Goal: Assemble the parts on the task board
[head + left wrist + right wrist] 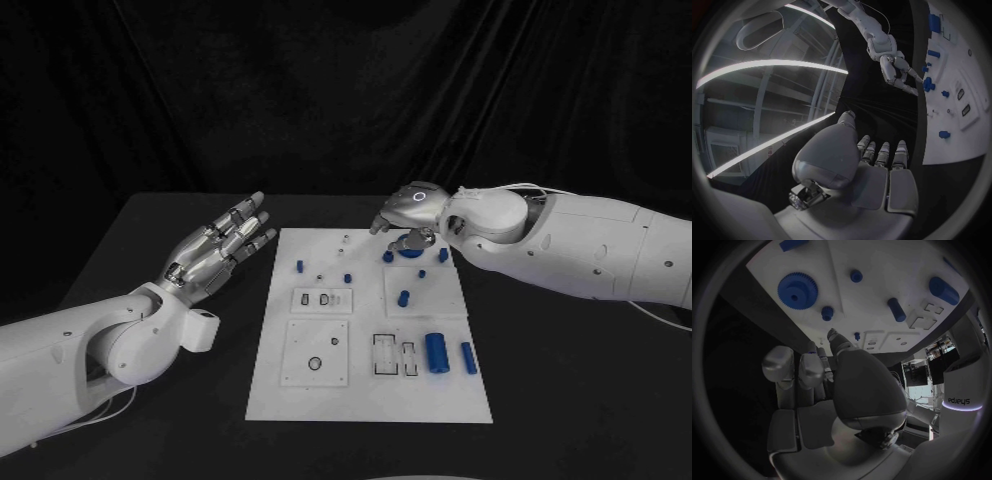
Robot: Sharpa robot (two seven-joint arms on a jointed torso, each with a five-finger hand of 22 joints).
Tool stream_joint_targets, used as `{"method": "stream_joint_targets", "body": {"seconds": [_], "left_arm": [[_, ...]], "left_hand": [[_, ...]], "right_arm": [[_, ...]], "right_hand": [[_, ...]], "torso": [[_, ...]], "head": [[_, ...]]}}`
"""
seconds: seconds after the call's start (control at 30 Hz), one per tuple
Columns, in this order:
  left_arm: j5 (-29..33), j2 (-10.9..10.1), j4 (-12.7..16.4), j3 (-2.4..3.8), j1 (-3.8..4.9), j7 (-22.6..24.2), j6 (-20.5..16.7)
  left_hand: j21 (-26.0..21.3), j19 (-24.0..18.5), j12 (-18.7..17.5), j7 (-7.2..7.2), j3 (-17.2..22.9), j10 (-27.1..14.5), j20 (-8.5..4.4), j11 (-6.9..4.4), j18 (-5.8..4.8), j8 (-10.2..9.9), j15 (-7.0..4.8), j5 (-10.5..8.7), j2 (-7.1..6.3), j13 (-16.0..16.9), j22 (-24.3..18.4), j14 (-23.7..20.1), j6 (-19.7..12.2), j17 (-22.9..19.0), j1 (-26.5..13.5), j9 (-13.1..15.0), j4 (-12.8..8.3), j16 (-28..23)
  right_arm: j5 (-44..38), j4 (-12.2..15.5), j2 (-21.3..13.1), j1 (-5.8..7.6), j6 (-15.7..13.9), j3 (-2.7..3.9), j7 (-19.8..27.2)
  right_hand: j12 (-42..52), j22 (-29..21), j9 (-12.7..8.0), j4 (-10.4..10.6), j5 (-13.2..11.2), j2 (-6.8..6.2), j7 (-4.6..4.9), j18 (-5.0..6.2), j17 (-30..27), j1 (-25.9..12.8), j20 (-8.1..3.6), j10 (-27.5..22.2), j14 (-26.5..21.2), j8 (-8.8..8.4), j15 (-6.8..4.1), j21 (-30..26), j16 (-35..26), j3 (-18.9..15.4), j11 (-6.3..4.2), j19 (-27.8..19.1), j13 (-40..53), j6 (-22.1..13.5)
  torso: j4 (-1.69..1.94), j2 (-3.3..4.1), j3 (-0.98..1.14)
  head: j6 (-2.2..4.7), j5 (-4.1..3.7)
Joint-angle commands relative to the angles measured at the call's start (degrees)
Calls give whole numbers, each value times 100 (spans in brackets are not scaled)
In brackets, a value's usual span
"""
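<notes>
Task board [368, 390] mid-table in head view, blue parts [436, 352] scattered on it; right hand [411, 215] over far edge, left hand [216, 250] beside board, fingers straight, empty. Left wrist: same flat palm. Right wrist: blue gear [797, 288] below, grip unclear. Probably reaching; next, closing on gear.

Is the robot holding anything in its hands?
No. The left hand is open beside the task board; the right hand hovers over a blue gear, holding nothing.

Left hand [219, 246] spread; right hand [410, 216] seemingly empty.
</notes>
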Motion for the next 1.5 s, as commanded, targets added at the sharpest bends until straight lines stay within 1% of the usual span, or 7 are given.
{"method": "stream_joint_targets", "body": {"seconds": [0.03, 0.27, 0.43, 0.67, 0.93, 1.1, 1.5], "left_arm": [[-23, 7, -3, 6, 12, 144, 123], [-23, -10, 6, 6, 11, 140, 135], [-23, -21, -3, 6, 11, 137, 135], [-23, 11, -35, 6, 11, 133, 158], [-23, 18, -69, 6, 10, 103, 191], [-23, 29, -87, 6, 10, 101, 204], [-23, 42, -118, 6, 10, 68, 238]], "left_hand": [[13, -17, -6, 53, 40, 1, 15, 34, 53, 10, 23, 35, -10, 7, -4, -18, -3, 1, 58, 6, 3, 16], [14, -16, -7, 55, 48, 0, 15, 36, 53, 9, 25, 61, -8, 6, -3, -18, -4, 1, 69, 5, 1, 17], [13, -16, -5, 55, 53, 3, 15, 40, 53, 9, 26, 75, -8, 7, -4, -18, 2, 1, 76, 6, -1, 17], [16, -13, -6, 56, 60, 2, 16, 42, 53, 8, 27, 93, -8, 7, -3, -17, -1, 2, 87, 6, -6, 18], [19, -9, -7, 54, 76, 1, 22, 42, 54, 7, 39, 119, -8, 7, -1, -13, 0, 4, 112, 6, -20, 23], [21, -6, -7, 50, 96, 2, 30, 42, 54, 5, 55, 156, -15, 7, 0, -9, -4, 6, 147, 5, -44, 27], [26, 0, -6, 54, 151, 3, 45, 43, 52, 3, 76, 235, -29, 7, 1, -4, 0, 8, 224, 6, -107, 33]], "right_arm": [[-13, -74, 43, -55, 102, 5, 27], [-11, -91, 34, -104, 4, 5, 67], [22, -53, -27, -116, -53, 5, 93], [70, -79, -64, -122, 23, 5, 136], [144, -135, -75, -141, 92, 5, 155], [169, -214, -47, -172, 93, 5, 181], [179, -406, 55, -270, -30, 5, 286]], "right_hand": [[-14, 17, 10, -6, -11, 13, 45, -67, -5, -52, -15, 22, 122, 8, 35, 37, 24, 31, -35, -12, 10, 39], [-12, 61, 25, 6, -20, -2, 101, -67, 9, -88, -21, 78, 105, 48, 33, 68, 54, 30, -33, -39, 12, 144], [-26, 164, 33, 89, -34, -5, 123, -78, 104, -228, -13, 109, 109, 76, 46, 138, 137, -4, -11, -45, 13, 253], [-27, 166, 32, 101, -40, -3, 121, -77, 111, -249, -11, 116, 108, 76, 48, 140, 146, -9, -8, -51, 14, 262], [-27, 198, 30, 88, 18, 29, 124, -79, 95, -222, -5, 141, 96, 73, 50, 158, 148, 25, -9, -63, 15, 284], [-44, 231, 25, 40, 148, 44, 128, -78, 100, -157, 0, 152, 84, 60, 52, 174, 163, 85, -11, -88, 12, 301], [-25, 293, 37, 4, 245, 56, 140, -81, 107, -107, 6, 262, 71, 77, 51, 202, 181, 189, -16, -114, 19, 388]], "torso": [[24, 33, -25], [15, 12, -26], [24, 14, -28], [24, 6, -31], [-7, -16, -43], [27, -11, -41], [19, -9, -50]], "head": [[5, 10], [-36, 65], [32, 50], [42, 33], [2, 64], [-14, 30], [-73, 48]]}}
